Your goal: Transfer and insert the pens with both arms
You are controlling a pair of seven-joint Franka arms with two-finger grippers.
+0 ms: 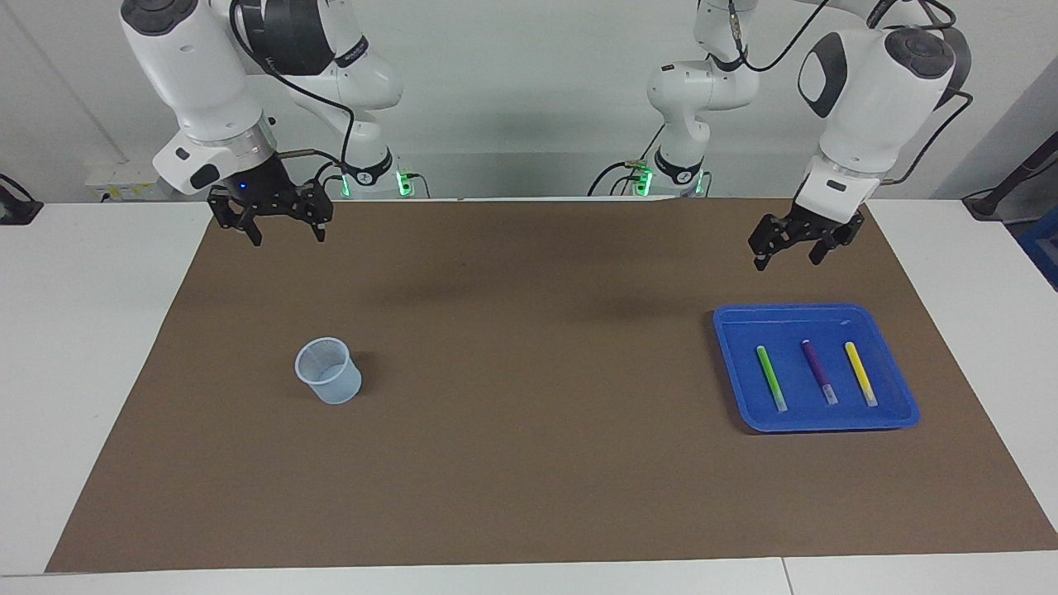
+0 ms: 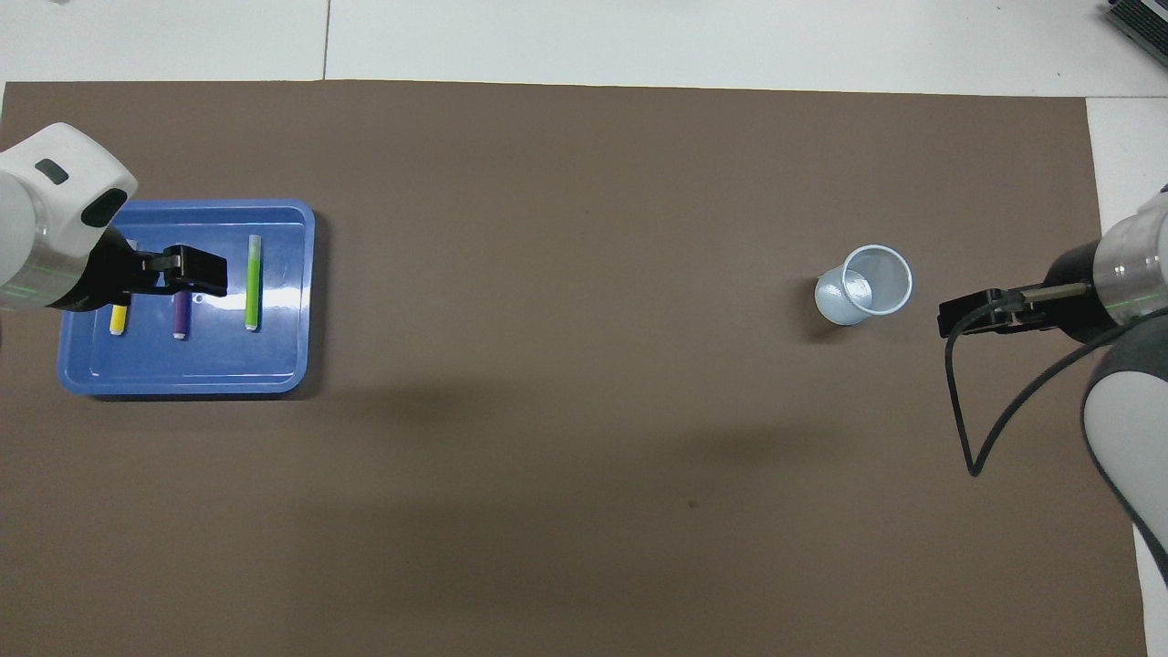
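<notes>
Three pens lie side by side in a blue tray point(image 1: 736, 318): green point(image 1: 772, 378), purple point(image 1: 819, 373) and yellow point(image 1: 860, 373), whitish ends pointing away from the robots. My left gripper point(image 1: 787, 259) is open and empty, up in the air over the tray. In the overhead view the left gripper point(image 2: 203, 273) covers the farther ends of the purple pen point(image 2: 181, 320) and the yellow pen point(image 2: 118, 320); the green pen point(image 2: 253, 294) shows whole. My right gripper point(image 1: 288, 238) is open, empty, raised and waiting.
A translucent plastic cup point(image 1: 329, 371) stands upright on the brown mat point(image 1: 529, 463) toward the right arm's end. In the overhead view the cup point(image 2: 865, 284) is beside the right gripper point(image 2: 956, 319). White table surrounds the mat.
</notes>
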